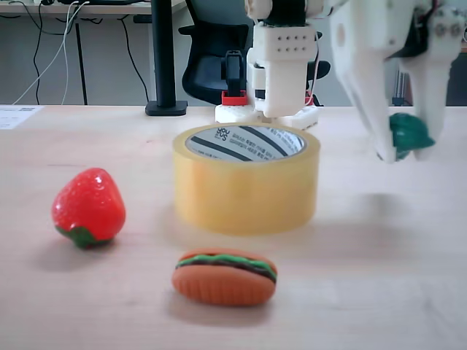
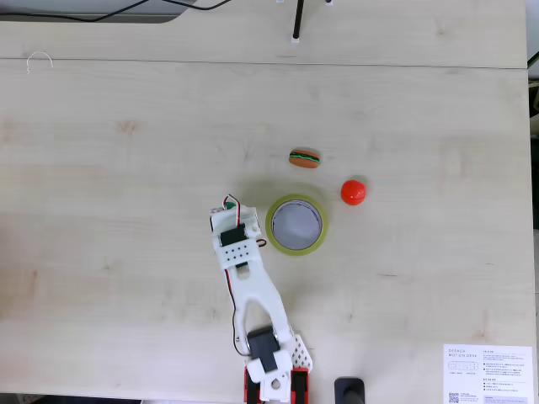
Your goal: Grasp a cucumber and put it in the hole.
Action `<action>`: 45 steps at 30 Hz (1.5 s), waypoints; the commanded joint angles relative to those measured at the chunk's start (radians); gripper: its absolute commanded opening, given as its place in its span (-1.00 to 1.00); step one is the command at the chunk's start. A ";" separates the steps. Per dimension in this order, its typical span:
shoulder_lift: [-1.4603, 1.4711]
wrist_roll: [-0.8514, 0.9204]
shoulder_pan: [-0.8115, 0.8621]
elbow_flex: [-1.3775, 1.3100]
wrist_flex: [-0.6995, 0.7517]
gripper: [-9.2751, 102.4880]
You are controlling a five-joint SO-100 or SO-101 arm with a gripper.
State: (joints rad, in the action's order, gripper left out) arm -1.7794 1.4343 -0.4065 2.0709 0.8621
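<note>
yellowish tape roll [image 1: 246, 182] | strawberry [image 1: 88, 208] beside | hamburger [image 1: 225, 276] in front

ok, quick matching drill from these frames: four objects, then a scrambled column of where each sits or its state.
Things:
1. cucumber
2. strawberry
3. hamburger toy
4. tape roll

Places or states, as seen in the low fixed view:
A. on the table, nearest the camera
B. mid-table, its hole holding nothing
C. off the table, pinched in the end effector
D. on the table, far left

Pairs: 1-C, 2-D, 3-A, 4-B
</note>
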 commanded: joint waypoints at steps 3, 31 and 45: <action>-0.161 -0.006 0.012 -0.009 0.077 -0.84; -0.367 0.003 0.314 -0.311 0.472 -0.84; -0.746 0.006 0.311 0.000 0.583 -0.46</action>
State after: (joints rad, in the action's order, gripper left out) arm -2.4114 1.4358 -0.0982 2.0064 1.4373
